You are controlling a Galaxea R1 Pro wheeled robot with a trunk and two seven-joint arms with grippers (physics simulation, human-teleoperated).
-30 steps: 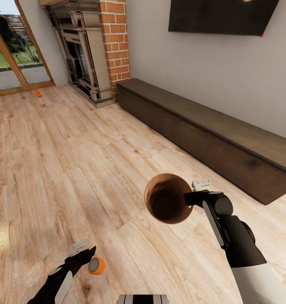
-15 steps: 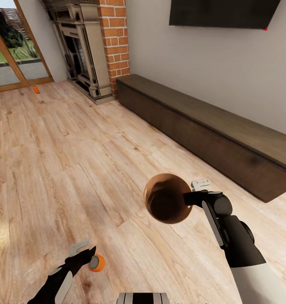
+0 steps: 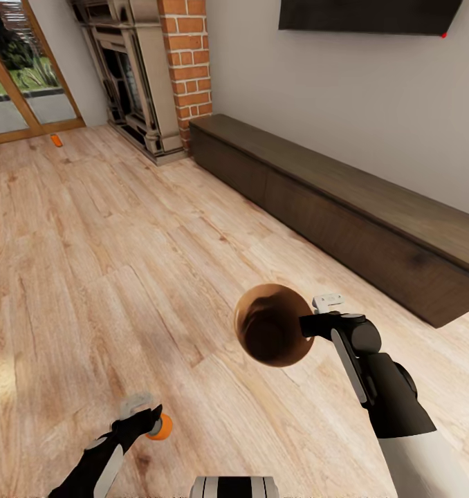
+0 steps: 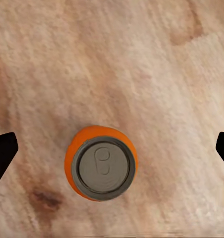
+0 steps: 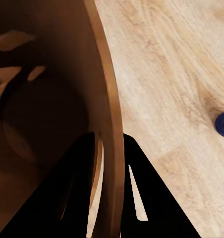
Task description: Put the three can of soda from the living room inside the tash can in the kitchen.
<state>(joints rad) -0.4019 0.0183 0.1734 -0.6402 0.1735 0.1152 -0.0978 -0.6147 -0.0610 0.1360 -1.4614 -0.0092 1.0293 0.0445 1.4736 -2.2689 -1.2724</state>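
Rightward, the left pincer (image 3: 149,413) has closed in over the orange can (image 3: 161,426).
Open, it straddles the upright can on the floor; right pincer (image 5: 108,148) grips the trash can (image 3: 270,334) rim at 2 o'clock.

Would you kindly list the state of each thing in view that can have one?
Near orange can: upright on the floor, ungripped.
Left gripper: jaws wide open either side of that can, not touching.
Right gripper: jaws shut on the trash can's wall.
Trash can: held off the floor, tilted.
Far orange can: on the floor by the glass door.
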